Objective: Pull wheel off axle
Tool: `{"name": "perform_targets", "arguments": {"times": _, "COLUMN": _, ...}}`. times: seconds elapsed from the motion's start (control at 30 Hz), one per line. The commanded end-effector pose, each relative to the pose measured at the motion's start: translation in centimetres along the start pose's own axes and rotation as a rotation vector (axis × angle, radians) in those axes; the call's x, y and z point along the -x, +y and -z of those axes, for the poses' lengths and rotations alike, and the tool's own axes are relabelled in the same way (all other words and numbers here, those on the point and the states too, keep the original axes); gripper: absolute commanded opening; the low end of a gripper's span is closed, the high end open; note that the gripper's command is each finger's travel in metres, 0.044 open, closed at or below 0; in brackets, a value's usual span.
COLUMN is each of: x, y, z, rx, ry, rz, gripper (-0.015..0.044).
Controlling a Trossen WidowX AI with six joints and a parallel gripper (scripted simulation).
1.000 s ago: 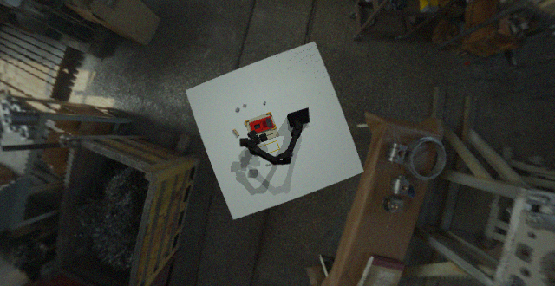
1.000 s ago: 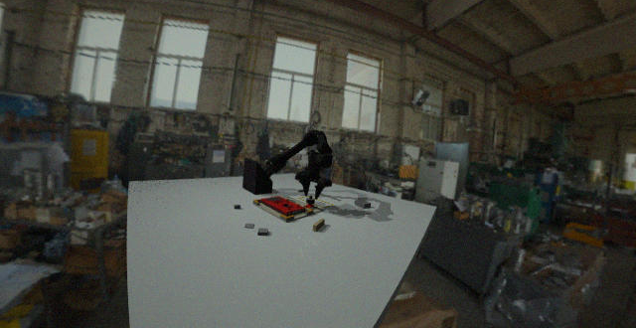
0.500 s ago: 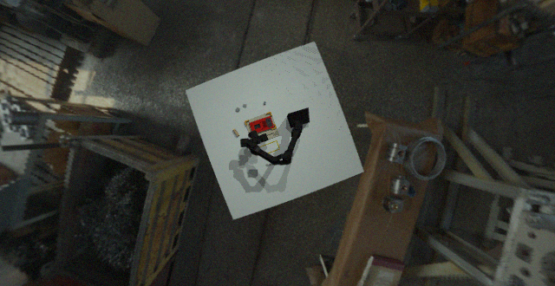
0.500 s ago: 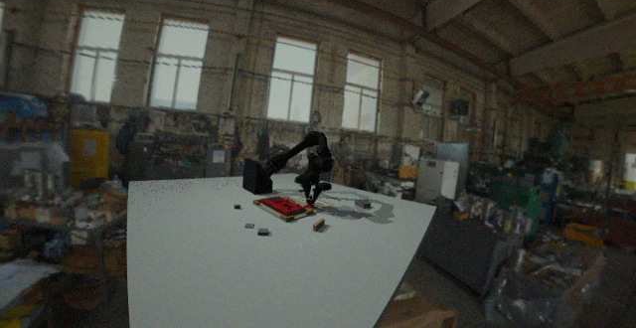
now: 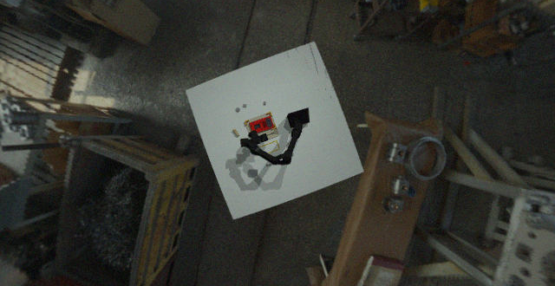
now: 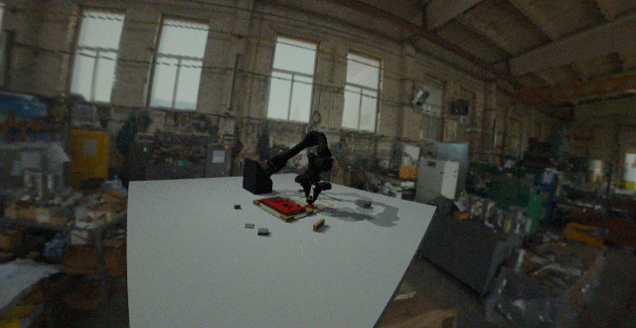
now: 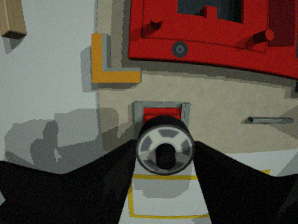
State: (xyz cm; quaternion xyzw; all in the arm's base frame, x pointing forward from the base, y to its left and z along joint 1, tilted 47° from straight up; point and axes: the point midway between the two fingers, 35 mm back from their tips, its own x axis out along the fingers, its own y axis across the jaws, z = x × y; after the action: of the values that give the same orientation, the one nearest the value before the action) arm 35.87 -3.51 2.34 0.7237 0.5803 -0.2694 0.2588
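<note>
Gripper (image 7: pixel 164 163): black, two fingers pinching the wheel (image 7: pixel 165 145) by its rim, one on each side. Left to right in the wrist view:

- Wooden block (image 7: pixel 11 4): tan, lying on the white table (image 7: pixel 40 50) at the upper left, well apart from the rest.
- Yellow corner bracket (image 7: pixel 107 64): L-shaped, at the left edge of the beige base board (image 7: pixel 220 106).
- Wheel: white face, dark hub, black tyre; at the board's near edge, over a small red pad (image 7: pixel 161 112) in a grey frame.
- Marked area (image 7: pixel 160 199): yellow outline on the table, just below the wheel, partly hidden by the fingers.
- Red plate (image 7: pixel 220 23): fixed on the board, with a dark rectangular recess.
</note>
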Motion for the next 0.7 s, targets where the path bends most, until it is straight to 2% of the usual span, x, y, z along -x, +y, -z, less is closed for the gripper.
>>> {"name": "perform_targets", "arguments": {"times": 0.0, "x": 0.21, "y": 0.04, "z": 0.01, "rx": 0.005, "ry": -0.001, "rz": -0.002, "gripper": 0.0}}
{"name": "perform_targets", "arguments": {"times": 0.67, "x": 0.86, "y": 0.05, "z": -0.01, "rx": 0.003, "ry": -0.001, "rz": -0.003, "gripper": 0.0}}
